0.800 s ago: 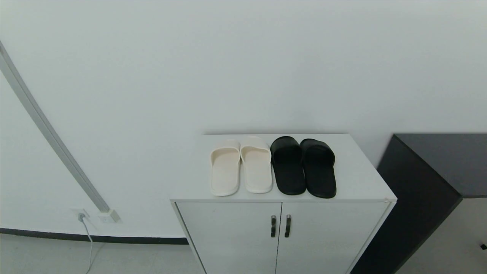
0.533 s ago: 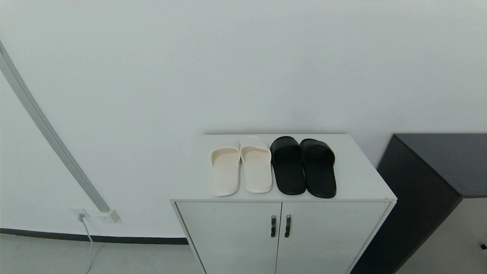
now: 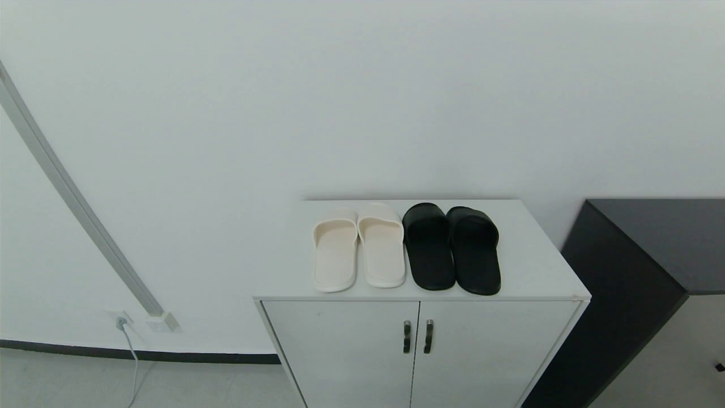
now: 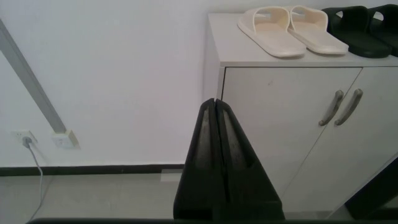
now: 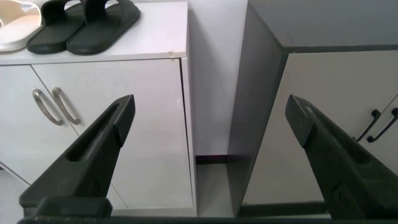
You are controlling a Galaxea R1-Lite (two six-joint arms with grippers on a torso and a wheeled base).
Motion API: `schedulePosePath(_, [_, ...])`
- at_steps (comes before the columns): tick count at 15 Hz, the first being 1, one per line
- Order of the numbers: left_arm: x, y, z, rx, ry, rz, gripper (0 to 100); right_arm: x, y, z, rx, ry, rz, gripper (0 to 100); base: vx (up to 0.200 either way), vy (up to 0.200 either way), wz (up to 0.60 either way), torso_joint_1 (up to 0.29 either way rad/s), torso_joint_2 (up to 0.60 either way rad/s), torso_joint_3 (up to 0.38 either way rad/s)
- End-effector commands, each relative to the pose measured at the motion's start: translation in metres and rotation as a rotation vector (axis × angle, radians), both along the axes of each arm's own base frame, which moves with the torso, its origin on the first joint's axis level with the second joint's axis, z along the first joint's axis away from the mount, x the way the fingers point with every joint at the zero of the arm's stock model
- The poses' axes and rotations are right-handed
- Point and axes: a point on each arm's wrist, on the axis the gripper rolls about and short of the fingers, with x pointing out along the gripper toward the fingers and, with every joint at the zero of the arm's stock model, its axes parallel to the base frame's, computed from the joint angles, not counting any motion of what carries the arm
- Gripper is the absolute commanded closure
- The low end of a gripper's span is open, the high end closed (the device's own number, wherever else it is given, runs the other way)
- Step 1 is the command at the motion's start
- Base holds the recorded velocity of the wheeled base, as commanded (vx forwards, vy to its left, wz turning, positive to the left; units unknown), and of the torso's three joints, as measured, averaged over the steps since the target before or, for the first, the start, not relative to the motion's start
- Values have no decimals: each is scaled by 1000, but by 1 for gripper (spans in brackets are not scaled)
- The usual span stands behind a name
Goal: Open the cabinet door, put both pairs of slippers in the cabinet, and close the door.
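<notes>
**Cabinet** (image 3: 532, 272): white, two-door, set against a white wall. Both doors are shut; the left door (image 3: 340, 351) and right door (image 3: 493, 351) meet at the middle, where two dark upright handles (image 3: 406, 336) are mounted side by side.

**Cream slippers** (image 3: 382, 252): one pair, laid flat on the cabinet top, on its left half, toes toward the wall, the two pressed side by side.

**Black slippers** (image 3: 430, 249): one pair, laid flat on the cabinet top just right of the cream pair, toes toward the wall. The inner black slipper is touching or nearly touching the inner cream one.

**Left gripper** (image 4: 216, 162): fingers pressed together with nothing between them. It is held low in front of the cabinet's left front corner, well apart from it.

**Right gripper** (image 5: 209, 106): fingers spread wide, nothing held. It is pointed at the gap between the white cabinet and the dark cabinet, apart from both.

**Dark cabinet** (image 3: 640, 272): placed to the right of the white cabinet, with a narrow gap between.

**Wall socket** (image 3: 120, 322): low on the wall at left, with a white cable (image 3: 133, 357) plugged in, beside the foot of a slanting grey conduit (image 3: 73, 198).
</notes>
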Motion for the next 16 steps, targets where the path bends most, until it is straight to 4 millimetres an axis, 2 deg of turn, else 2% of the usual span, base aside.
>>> schedulePosePath(1, [0,0,0,-1,1,0,100,0,0,1,-20,-1,-1,0,0,0,0,0,0,0])
schedulePosePath(9, [0,0,0,0,1,-3,100,0,0,1,-46,-9,18,0,0,0,0,0,0,0])
schedulePosePath(10, [0,0,0,0,1,-1,100,-1,0,9,-45,-55,12,0,0,0,0,0,0,0])
schedulePosePath(11, [0,0,0,0,1,-1,100,-19,0,67,10,-283,24,0,0,0,0,0,0,0])
schedulePosePath(12, [0,0,0,0,1,-1,100,-11,0,92,57,-194,44,0,0,0,0,0,0,0])
schedulePosePath(13, [0,0,0,2,1,-1,100,3,0,102,55,-76,53,0,0,0,0,0,0,0])
schedulePosePath(16, [0,0,0,0,1,-1,100,61,4,103,56,186,155,0,0,0,0,0,0,0])
